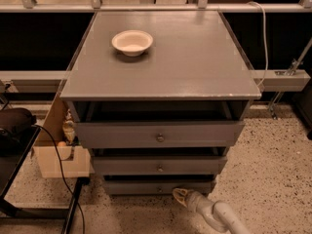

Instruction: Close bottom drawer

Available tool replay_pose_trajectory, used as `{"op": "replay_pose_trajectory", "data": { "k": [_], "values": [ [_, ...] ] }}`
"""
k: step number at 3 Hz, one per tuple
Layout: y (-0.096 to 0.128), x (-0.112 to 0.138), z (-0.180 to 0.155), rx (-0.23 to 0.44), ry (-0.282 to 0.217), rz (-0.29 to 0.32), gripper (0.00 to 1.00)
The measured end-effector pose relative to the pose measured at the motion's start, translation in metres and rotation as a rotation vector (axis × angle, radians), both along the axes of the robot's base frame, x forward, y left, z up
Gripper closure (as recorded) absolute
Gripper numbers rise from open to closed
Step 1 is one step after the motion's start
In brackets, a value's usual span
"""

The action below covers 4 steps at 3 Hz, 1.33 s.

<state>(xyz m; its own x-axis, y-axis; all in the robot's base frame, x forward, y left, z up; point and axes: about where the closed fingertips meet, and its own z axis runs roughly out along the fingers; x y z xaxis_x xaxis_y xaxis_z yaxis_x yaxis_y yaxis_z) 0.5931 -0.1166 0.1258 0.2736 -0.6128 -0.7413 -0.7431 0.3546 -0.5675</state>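
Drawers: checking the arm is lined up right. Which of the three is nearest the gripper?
The bottom drawer, the slimmest, lowest front: the gripper sits just before it, well below the middle drawer and top drawer.

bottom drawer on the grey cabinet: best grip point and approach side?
Likely the small round knob at the middle of the bottom drawer front, approached straight from the front, low by the floor. It is the only part that sticks out; the front itself is slim and flat. The gripper is beside it, just right of the knob in view.

White bowl [132, 42] on grey cabinet top [195, 67]; cardboard box [58, 162] beside.
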Motion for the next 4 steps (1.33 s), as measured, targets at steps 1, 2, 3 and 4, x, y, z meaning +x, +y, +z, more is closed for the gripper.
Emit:
{"op": "replay_pose_trajectory", "data": {
  "k": [1,2,3,4],
  "values": [
    [0.002,0.003,-0.002,-0.01,0.014,0.019,1.0],
    [0.003,0.0,-0.001,-0.009,0.015,0.02,1.0],
    [0.004,-0.008,0.009,-0.02,0.089,0.083,1.0],
    [-0.029,-0.041,0.013,-0.04,0.28,0.114,1.0]
  ]
}}
